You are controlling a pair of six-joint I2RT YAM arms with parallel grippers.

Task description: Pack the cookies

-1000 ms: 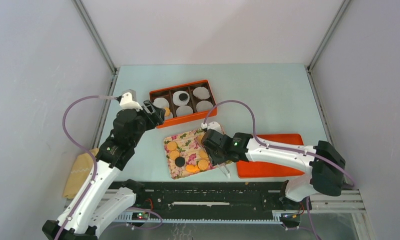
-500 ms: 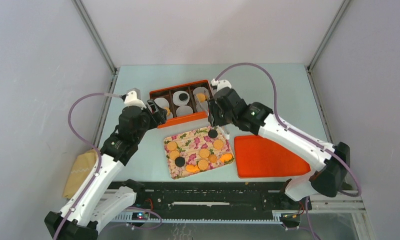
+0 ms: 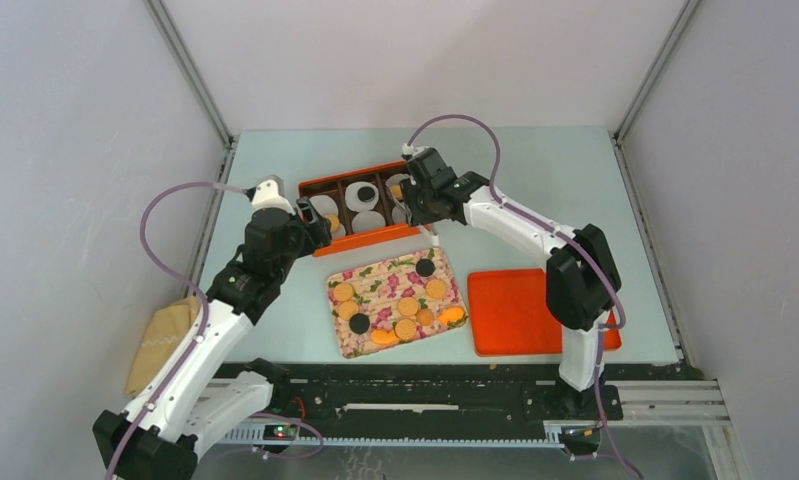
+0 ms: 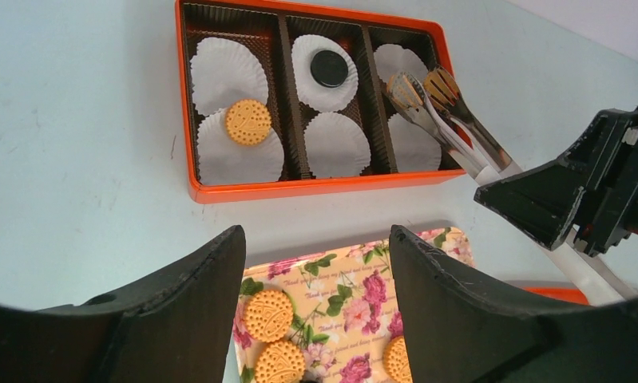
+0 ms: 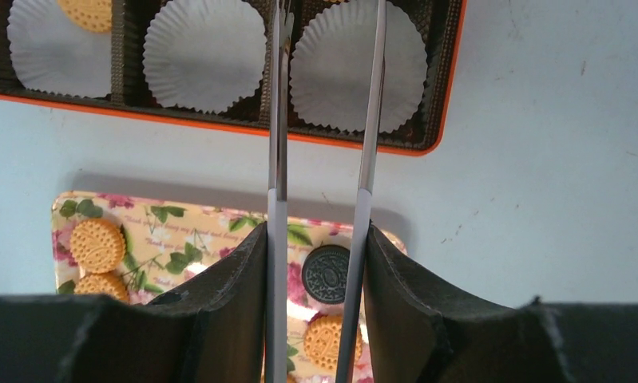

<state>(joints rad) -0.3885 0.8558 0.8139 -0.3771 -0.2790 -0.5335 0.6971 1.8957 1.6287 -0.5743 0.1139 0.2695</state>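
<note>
Several golden and dark cookies (image 3: 408, 306) lie on the floral tray (image 3: 375, 274). The orange box (image 3: 368, 238) holds white liners; one carries a golden cookie (image 4: 248, 121), another a dark cookie (image 4: 329, 69). My right gripper (image 5: 317, 239) is shut on metal tongs (image 5: 277, 120), whose tips (image 4: 415, 86) hang over the box's right-hand liners. A scrap of orange shows between the tips at the top edge of the right wrist view; I cannot tell if a cookie is pinched there. My left gripper (image 4: 315, 239) stands open and empty near the box's left end (image 3: 313, 222).
An orange lid (image 3: 520, 310) lies flat right of the floral tray. A tan cloth (image 3: 160, 345) sits off the table's left edge. A black rail (image 3: 415, 395) runs along the front. Grey walls close in on three sides.
My right arm swung the tongs from the floral tray's right end up to the box's right compartments. The left arm barely shifted and stays open.
</note>
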